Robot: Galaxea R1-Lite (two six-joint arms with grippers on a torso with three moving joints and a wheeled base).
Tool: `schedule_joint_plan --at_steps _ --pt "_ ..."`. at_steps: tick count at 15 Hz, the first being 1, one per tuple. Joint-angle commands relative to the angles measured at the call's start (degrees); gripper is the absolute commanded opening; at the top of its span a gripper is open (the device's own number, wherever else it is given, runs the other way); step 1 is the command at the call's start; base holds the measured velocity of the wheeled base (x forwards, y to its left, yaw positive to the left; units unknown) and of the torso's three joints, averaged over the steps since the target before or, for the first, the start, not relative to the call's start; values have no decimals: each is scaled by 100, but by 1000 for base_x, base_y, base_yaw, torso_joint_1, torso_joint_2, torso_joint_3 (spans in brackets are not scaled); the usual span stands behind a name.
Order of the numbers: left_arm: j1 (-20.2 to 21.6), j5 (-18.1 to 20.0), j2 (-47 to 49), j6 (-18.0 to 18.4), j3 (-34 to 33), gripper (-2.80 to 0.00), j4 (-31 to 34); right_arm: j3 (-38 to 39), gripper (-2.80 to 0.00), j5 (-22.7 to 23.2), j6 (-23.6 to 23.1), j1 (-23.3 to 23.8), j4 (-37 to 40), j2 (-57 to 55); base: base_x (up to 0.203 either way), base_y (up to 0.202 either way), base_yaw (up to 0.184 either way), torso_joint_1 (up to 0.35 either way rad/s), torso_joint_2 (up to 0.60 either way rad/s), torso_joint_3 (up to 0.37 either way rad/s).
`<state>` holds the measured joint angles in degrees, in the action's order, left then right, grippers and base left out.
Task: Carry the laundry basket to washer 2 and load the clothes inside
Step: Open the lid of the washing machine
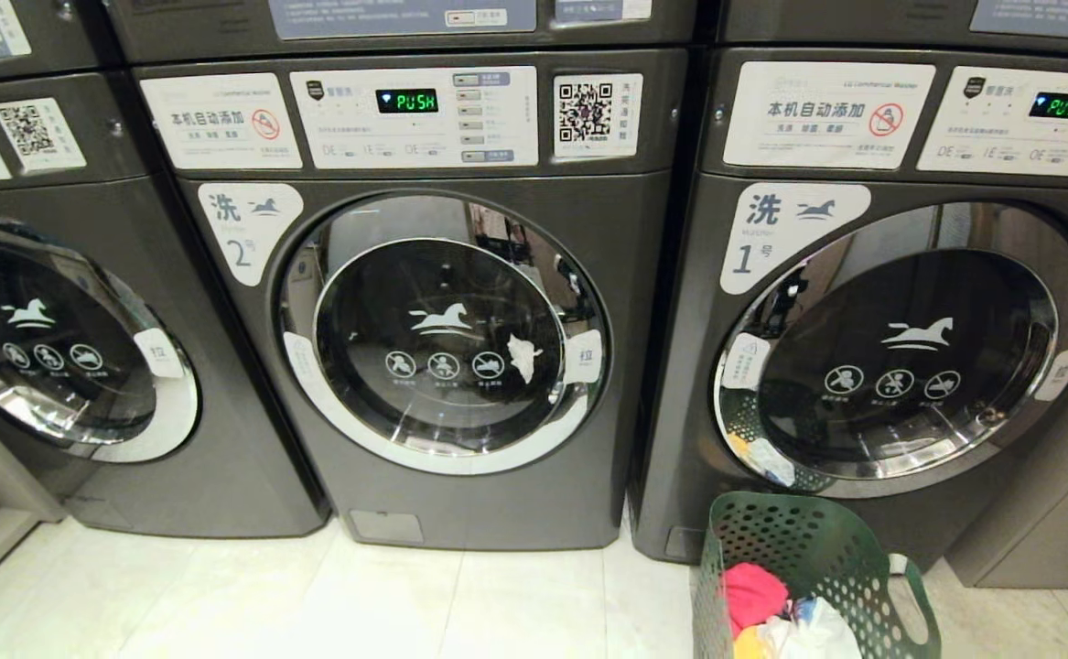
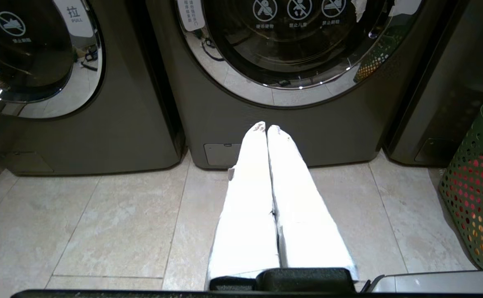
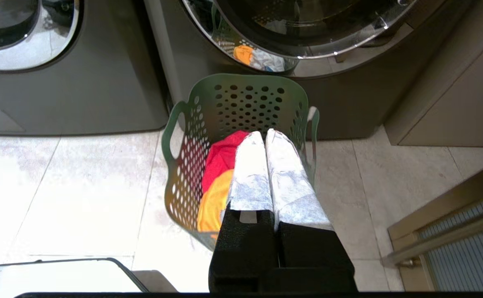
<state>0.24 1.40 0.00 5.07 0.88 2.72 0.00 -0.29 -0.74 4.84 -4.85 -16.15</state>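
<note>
Head view: washer 2 (image 1: 447,311) dead ahead, door shut; washer 1 (image 1: 890,311) just beside it on the right, third grey washer (image 1: 58,320) on the left, number unreadable.
Laundry basket (image 1: 808,577): on the floor tiles (image 1: 314,595) before washer 1, not yet at washer 2.
Clothes (image 3: 220,174): all in the basket; red-pink, yellow-orange, white.
Left tool (image 2: 267,127): pressed closed, empty, aimed at washer 2's base.
Right tool (image 3: 264,134): pressed closed, empty, above the basket.
Progress: nothing begun; carry, door opening, loading all left.
Obstacles: shut door; cabinet (image 3: 444,103) near the basket.
</note>
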Motion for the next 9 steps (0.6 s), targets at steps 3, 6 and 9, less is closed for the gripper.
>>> schedule_joint_plan --at_steps 3,6,9 --pt "2 0 9 11 -1 -280 1 193 -280 3 -5 -9 -7 -11 -86 0 2 -2 2 1" --pt "2 9 9 11 0 -280 1 193 -280 3 3 -9 -7 -2 0 0 0 0 0 0" --pt "2 9 9 20 0 -280 1 193 -280 -5 21 -9 -7 -2 0 0 0 0 0 0"
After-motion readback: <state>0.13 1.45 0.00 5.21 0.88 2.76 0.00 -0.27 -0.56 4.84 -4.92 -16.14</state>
